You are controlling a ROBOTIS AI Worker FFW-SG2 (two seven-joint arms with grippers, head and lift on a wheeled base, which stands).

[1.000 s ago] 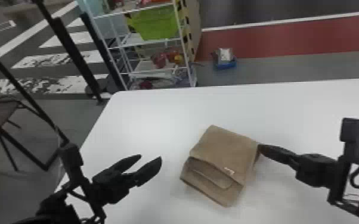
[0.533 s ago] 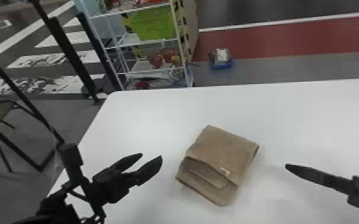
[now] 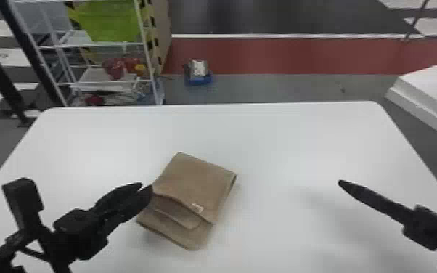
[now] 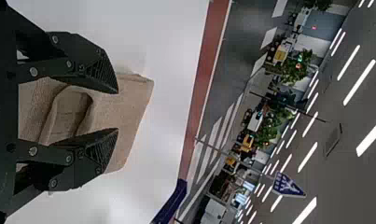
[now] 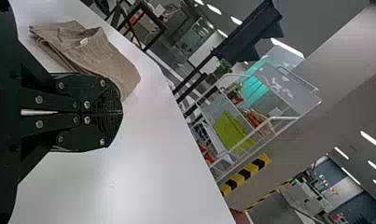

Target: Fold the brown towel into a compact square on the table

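In the head view the brown towel (image 3: 196, 181) lies folded into a thick, roughly square bundle, with layered folds facing the near left side. My left gripper (image 3: 148, 186) is just left of it, its fingertips at the towel's left edge in that view. In the left wrist view, my left gripper (image 4: 118, 110) has its fingers apart, with the towel (image 4: 125, 112) beyond and between them. To the right of the towel stands my right gripper (image 3: 340, 182), separated from it by bare table. The right wrist view has my right gripper (image 5: 121, 113) closed on nothing, the towel (image 5: 106, 56) beyond it.
The white table (image 3: 283, 145) extends around the towel on all sides. Past its far left edge stands a white wire shelf (image 3: 101, 78) with a green bin (image 3: 110, 21). A blue container (image 3: 197, 78) sits on the floor behind, and a white block (image 3: 428, 90) is at the right.
The right gripper has drawn away from the towel's right side and its fingers have stayed together. The head view has shifted toward the right. The towel has stayed folded.
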